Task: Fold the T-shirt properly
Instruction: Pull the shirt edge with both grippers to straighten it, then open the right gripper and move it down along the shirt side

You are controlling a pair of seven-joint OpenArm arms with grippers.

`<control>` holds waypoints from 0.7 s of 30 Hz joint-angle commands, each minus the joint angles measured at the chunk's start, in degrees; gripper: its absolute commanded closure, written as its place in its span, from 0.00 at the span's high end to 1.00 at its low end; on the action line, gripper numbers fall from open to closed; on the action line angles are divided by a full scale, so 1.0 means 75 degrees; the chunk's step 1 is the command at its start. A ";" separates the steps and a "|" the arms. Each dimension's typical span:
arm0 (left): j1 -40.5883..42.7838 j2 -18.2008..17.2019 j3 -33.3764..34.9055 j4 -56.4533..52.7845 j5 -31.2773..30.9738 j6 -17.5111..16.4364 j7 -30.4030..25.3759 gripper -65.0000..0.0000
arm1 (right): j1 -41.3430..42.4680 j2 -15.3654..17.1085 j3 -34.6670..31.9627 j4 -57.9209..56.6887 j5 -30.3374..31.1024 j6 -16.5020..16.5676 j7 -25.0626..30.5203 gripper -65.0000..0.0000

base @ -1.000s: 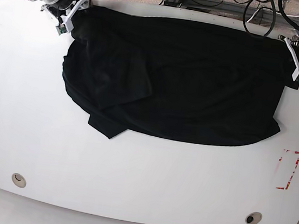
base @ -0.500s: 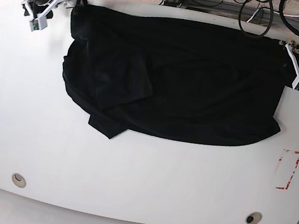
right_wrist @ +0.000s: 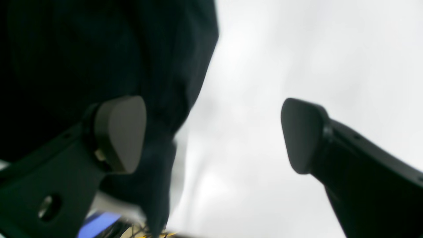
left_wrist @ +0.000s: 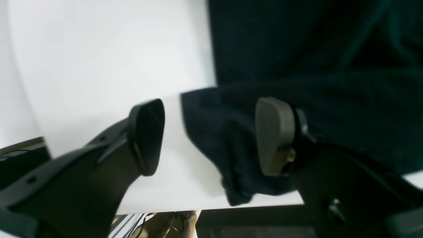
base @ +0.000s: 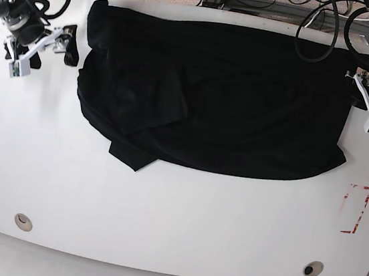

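Observation:
The black T-shirt [base: 230, 96] lies spread over the far half of the white table [base: 175, 211], with one part folded over on its left side and a corner pointing toward the front. In the base view my right gripper [base: 44, 50] hangs open just left of the shirt's left edge. My left gripper [base: 367, 106] stands open at the shirt's right edge. In the left wrist view a shirt corner [left_wrist: 224, 138] lies below the open left gripper [left_wrist: 211, 135], near the table's edge, and nothing pinches it. In the right wrist view the shirt [right_wrist: 99, 49] sits behind one finger of the open right gripper [right_wrist: 211, 134].
A red-marked rectangle [base: 355, 209] is on the table at the right, in front of the shirt. Two round holes [base: 23, 221] [base: 312, 269] sit near the front edge. Cables [base: 308, 8] lie beyond the far edge.
Both grippers opened and let go of the shirt's far corners. The right gripper swung left and toward the front; the left gripper drew slightly forward. The shirt stayed flat.

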 commanded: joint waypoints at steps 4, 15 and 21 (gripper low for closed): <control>-0.0472 -0.0114 -0.0062 0.0115 0.0078 -0.0005 -0.0015 0.60 | 0.1377 0.0228 -0.0511 -0.1231 -0.0961 0.0013 0.0164 0.95; -0.0659 -0.0079 -0.0062 0.0115 0.0747 -0.0005 -0.0015 0.60 | 0.3264 0.0428 -0.1660 -0.3646 -0.2544 0.0013 0.1265 0.95; -0.0648 -0.0079 -0.0062 0.0104 0.0758 -0.0005 -0.0015 0.60 | 0.3792 0.0416 -0.1953 -0.4654 -0.2743 0.0013 0.1559 0.88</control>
